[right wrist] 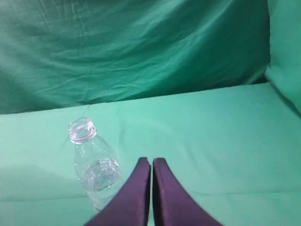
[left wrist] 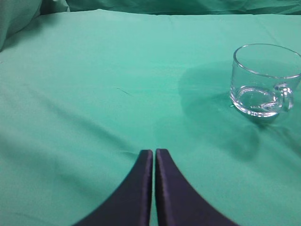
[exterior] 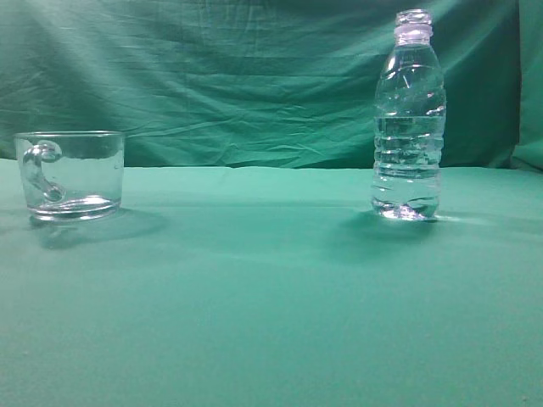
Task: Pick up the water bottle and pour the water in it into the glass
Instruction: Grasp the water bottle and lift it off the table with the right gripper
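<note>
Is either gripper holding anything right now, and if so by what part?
Nothing is held. The left gripper and right gripper are both shut on nothing; the water bottle and glass stand untouched on the table.

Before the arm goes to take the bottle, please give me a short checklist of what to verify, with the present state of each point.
1. water bottle upright on the green cloth: ok.
2. Bottle neck without cap: ok.
3. Water inside the bottle: ok, level line about mid-body.
4. glass upright, mouth up, no liquid seen inside: ok.
5. right gripper open for the grasp: not ok, jaws closed together.
6. left gripper clear of the glass: ok, jaws closed, glass apart from it.
</note>
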Robot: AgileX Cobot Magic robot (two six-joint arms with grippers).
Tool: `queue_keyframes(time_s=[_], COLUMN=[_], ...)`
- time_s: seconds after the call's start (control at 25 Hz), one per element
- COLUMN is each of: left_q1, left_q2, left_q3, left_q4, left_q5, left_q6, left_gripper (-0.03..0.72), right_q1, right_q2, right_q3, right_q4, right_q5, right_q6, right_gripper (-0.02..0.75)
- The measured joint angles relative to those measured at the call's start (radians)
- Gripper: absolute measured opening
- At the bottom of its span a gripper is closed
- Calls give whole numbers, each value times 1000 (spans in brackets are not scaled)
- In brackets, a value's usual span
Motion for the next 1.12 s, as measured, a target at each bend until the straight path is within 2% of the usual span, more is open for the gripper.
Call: queue_keyframes(time_s=[0.16, 0.4, 0.56, 0.6, 0.64, 0.72, 0.92, 0.96, 1.04, 1.12], left_q1=[0, 0, 0, 0, 0, 0, 0, 0, 0, 0], left_q2=[0, 0, 0, 0, 0, 0, 0, 0, 0, 0], left_q3=[0, 0, 0, 0, 0, 0, 0, 0, 0, 0], left_q4=[0, 0, 0, 0, 0, 0, 0, 0, 0, 0], left_q5=[0, 0, 0, 0, 0, 0, 0, 0, 0, 0], left_q6=[0, 0, 0, 0, 0, 0, 0, 0, 0, 0], left_gripper=[0, 0, 0, 0, 0, 0, 0, 0, 0, 0], right_q1=[0, 14, 54, 61, 64, 67, 68, 68, 68, 68], right_q2=[190, 444, 610, 650, 682, 751, 918, 946, 1011, 1070], right_q3=[-33, -45, -49, -49, -49, -49, -57, -68, -93, -125], right_q4=[-12, -235, -313, -321, -330, -347, -365, -365, -365, -363], right_q5=[-89, -373, -546, -575, -601, -663, -817, -835, -849, -850], right_q6=[2, 63, 84, 84, 84, 84, 78, 71, 63, 59], right_gripper=[0, 0, 0, 48, 48, 149, 547, 607, 660, 643])
